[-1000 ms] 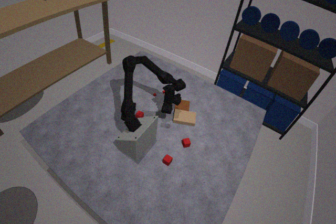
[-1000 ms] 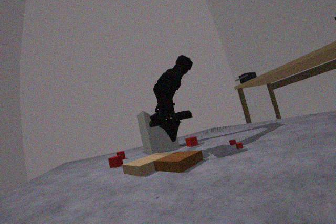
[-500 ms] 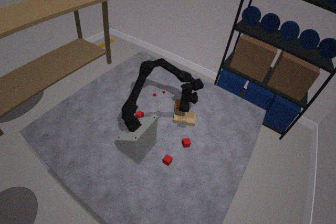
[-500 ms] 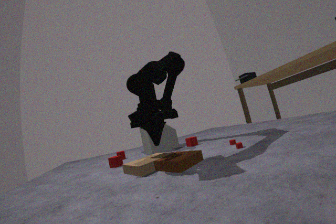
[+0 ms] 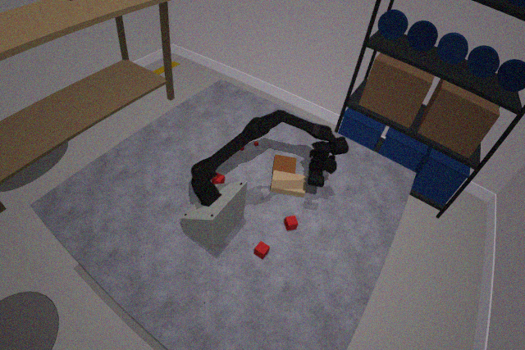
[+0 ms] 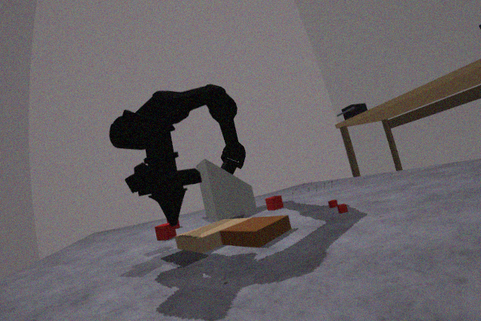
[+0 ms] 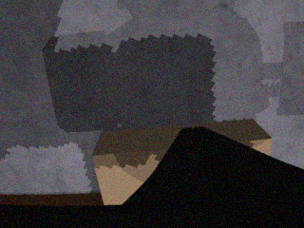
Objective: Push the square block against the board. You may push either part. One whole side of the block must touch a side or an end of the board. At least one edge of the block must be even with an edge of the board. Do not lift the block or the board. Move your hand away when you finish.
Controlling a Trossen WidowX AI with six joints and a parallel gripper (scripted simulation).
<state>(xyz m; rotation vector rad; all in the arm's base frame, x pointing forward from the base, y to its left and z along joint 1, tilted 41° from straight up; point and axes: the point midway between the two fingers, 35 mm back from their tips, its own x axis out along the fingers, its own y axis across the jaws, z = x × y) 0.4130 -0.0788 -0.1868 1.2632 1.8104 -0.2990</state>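
Note:
The orange-brown square block [image 5: 284,164] [image 6: 256,230] [image 7: 47,199] lies flat against or very near a long side of the light tan board [image 5: 287,183] [image 6: 211,234] [image 7: 116,182]. Any thin gap is too small to tell. In the top view their left edges look about even, while the board reaches farther right than the block. My gripper [image 5: 316,185] [image 6: 173,225] [image 7: 192,138] is shut and empty, pointing down beside the board's right end in the top view. Whether it touches the board cannot be told. In the wrist view the dark gripper hides part of the board.
Red cubes [image 5: 290,223] [image 5: 261,250] [image 6: 165,231] lie on the side toward the top camera. Another red cube [image 5: 218,178] [image 6: 274,202] sits near the arm's base, with two tiny ones beyond. A grey wedge [image 5: 224,216] [image 6: 229,197] stands by the base.

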